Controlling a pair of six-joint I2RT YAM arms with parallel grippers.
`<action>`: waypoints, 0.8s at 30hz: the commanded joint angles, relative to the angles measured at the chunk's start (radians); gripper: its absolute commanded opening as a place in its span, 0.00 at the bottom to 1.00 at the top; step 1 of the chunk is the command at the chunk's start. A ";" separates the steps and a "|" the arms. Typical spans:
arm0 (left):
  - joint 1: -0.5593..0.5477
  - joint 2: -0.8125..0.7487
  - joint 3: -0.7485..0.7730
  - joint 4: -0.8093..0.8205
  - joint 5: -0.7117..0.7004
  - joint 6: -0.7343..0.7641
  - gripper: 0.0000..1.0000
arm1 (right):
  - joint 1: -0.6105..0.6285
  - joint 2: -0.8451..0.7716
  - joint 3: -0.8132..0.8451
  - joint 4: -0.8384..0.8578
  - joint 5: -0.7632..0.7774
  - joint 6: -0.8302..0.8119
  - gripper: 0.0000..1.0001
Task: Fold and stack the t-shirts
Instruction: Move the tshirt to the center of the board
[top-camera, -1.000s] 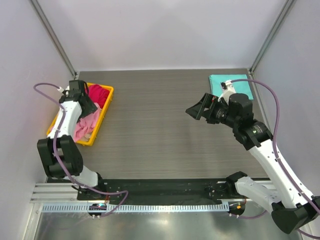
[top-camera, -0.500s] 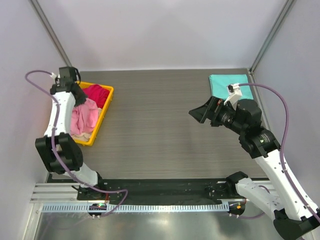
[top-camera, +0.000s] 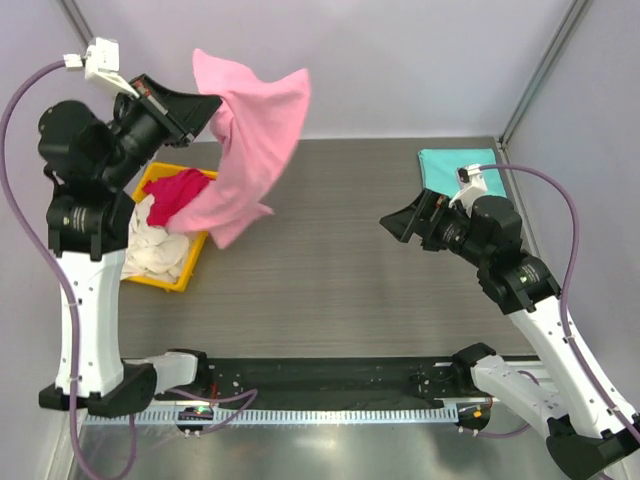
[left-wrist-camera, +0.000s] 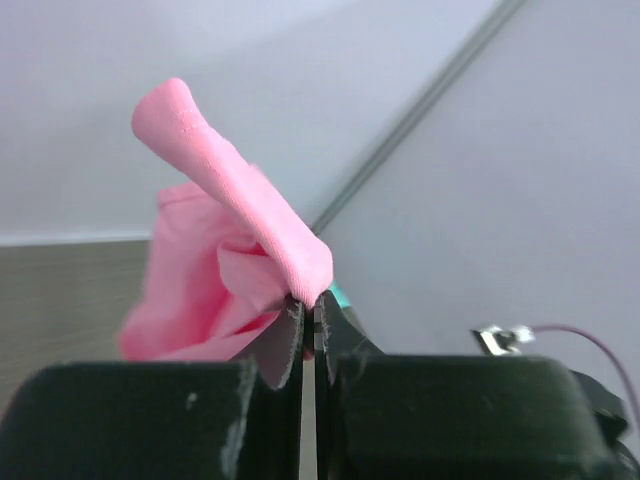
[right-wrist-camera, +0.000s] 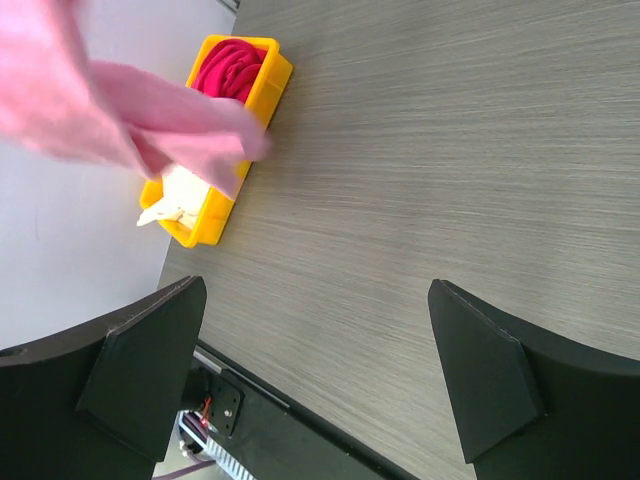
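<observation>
Pink shirt (top-camera: 250, 140) hangs from left gripper (top-camera: 205, 103), jaws clenched on it, long axis dropping toward bin (top-camera: 196, 258); right gripper (top-camera: 403, 222), jaws spread, well apart from bin.

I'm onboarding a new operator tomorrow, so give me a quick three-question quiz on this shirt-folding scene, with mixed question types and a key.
1. True or false: the left gripper is shut on the light pink cloth t-shirt.
2. Where does the flat teal cloth t-shirt lie?
A. inside a bin
B. at the far right corner of the grey wood-grain table
C. under the pink shirt
3. Fill the gap: the right gripper is ___ and holds nothing.

Key: 1 true; 2 B; 3 open.
</observation>
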 joint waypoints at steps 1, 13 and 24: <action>-0.011 -0.035 -0.129 0.205 0.170 -0.171 0.00 | 0.003 -0.012 0.053 -0.003 0.043 0.005 1.00; -0.261 -0.191 -1.041 0.201 0.012 -0.177 0.22 | 0.002 0.042 -0.103 -0.080 0.180 0.074 0.94; -0.382 -0.109 -1.059 0.025 -0.212 -0.057 0.59 | 0.003 0.316 -0.227 0.012 0.236 0.157 0.64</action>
